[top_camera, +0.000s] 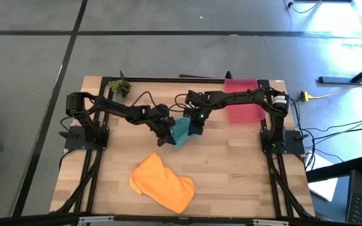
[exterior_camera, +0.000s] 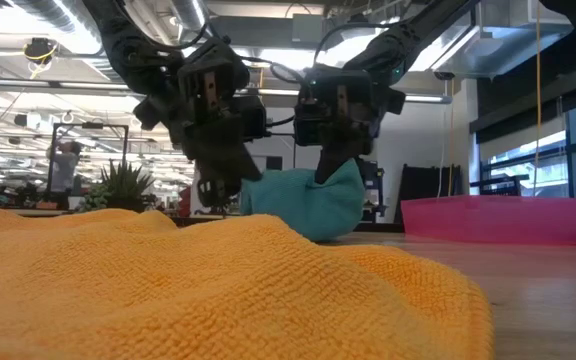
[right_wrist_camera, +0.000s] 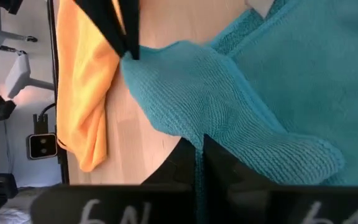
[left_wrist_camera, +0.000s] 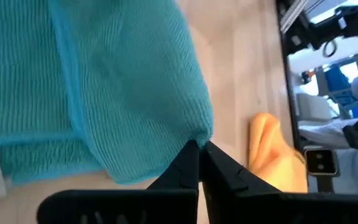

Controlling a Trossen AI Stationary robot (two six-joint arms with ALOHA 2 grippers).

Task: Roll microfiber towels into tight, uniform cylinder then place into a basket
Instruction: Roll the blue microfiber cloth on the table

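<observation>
The teal towel point(top_camera: 181, 130) lies bunched at the table's middle, its underside on the wood point(exterior_camera: 308, 225). My left gripper point(top_camera: 166, 137) is shut on its near-left end. My right gripper point(top_camera: 195, 127) is shut on its right side. The orange towel point(top_camera: 162, 183) lies crumpled and flat near the table's front edge, and fills the foreground of the low view point(exterior_camera: 218, 290). No gripper touches it. The red-pink basket point(top_camera: 242, 100) stands at the far right of the table. My left gripper pinches a pointed corner of the teal towel point(left_wrist_camera: 194, 134) between its two fingertips; the right wrist view shows these fingers point(right_wrist_camera: 122, 34) on that corner's tip point(right_wrist_camera: 135, 59). The fingers slant down from the left. The rest of the towel lies on the table. My right gripper pinches a raised fold of the teal towel point(right_wrist_camera: 213, 127) between its two fingers, which come from above and point down point(exterior_camera: 333, 170). How many layers, I cannot tell. The fold stands up under the fingers; the towel's lower part rests on the table.
A small green plant point(top_camera: 120, 88) stands at the far left corner. Bare wood lies between the teal towel and the orange towel point(top_camera: 231, 163) and to the right front. The two grippers stand close together over the teal towel.
</observation>
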